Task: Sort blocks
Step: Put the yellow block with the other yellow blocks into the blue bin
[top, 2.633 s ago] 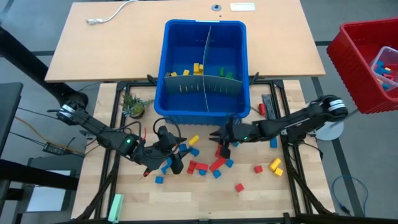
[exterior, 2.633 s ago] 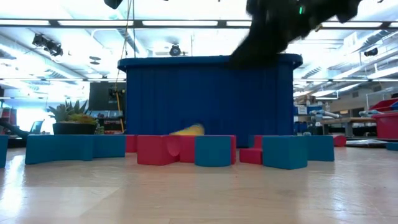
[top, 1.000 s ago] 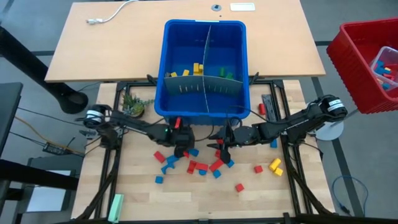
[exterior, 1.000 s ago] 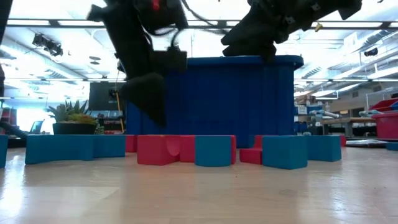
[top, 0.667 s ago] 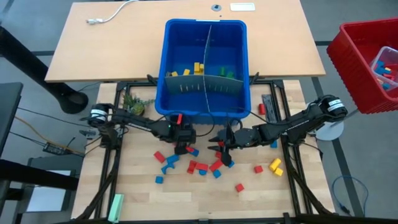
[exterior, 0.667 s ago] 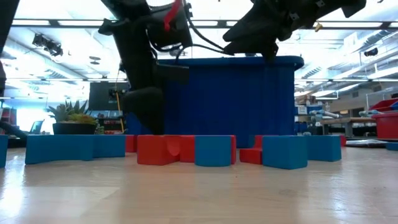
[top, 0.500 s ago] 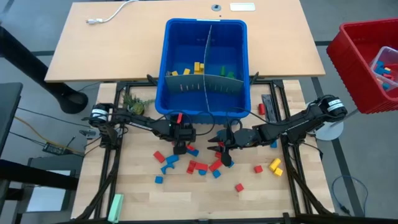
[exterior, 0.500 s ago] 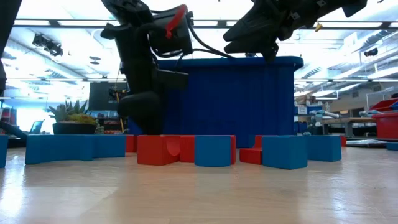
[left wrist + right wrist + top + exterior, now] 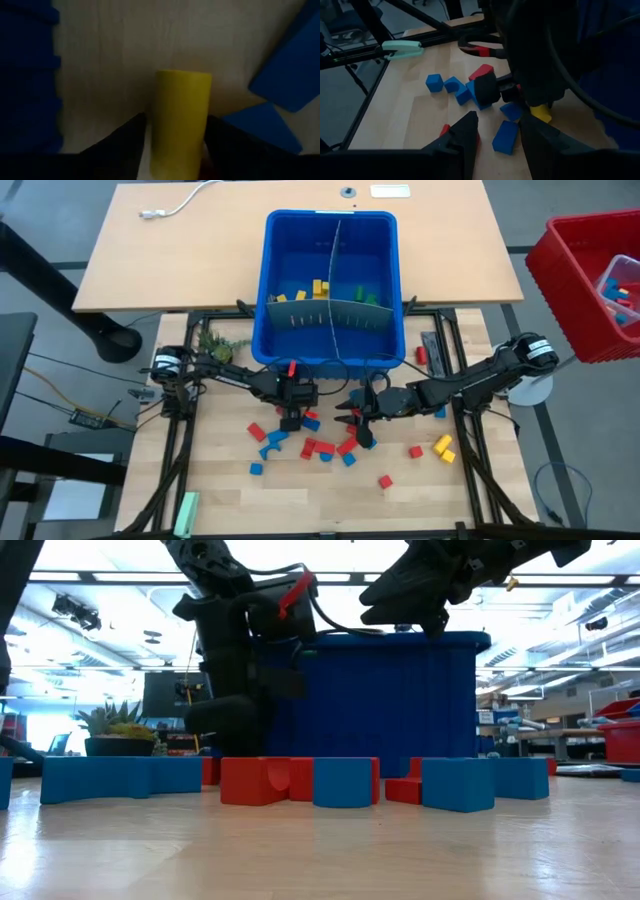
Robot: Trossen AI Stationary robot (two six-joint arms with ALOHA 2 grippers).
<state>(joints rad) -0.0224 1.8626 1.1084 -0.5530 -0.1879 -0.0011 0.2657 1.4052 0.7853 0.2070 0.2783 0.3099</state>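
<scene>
Red, blue and yellow blocks lie scattered on the wooden table in front of the blue bin. My left gripper points down just in front of the bin's near wall. Its open fingers stand on either side of a yellow block that lies flat on the table. That block also shows under the left arm in the right wrist view. My right gripper hovers open above the blocks, right of the left one, with nothing between its fingers. A blue block lies on the table below it. My left gripper comes down from above with one finger along each long side of the yellow block. A thin strip of table shows between one finger and the block. I cannot tell whether the other finger touches it. The block lies flat on the table.
The bin has grey dividers and a few yellow and green blocks inside. A small plant stands at the left, a pale green bar near the front left edge, and a red crate at the far right. Black frame rails edge the table.
My left gripper has sunk toward the table in front of the bin, shifting slightly toward the table's right edge and turning at the wrist. It now stands low over the yellow block.
</scene>
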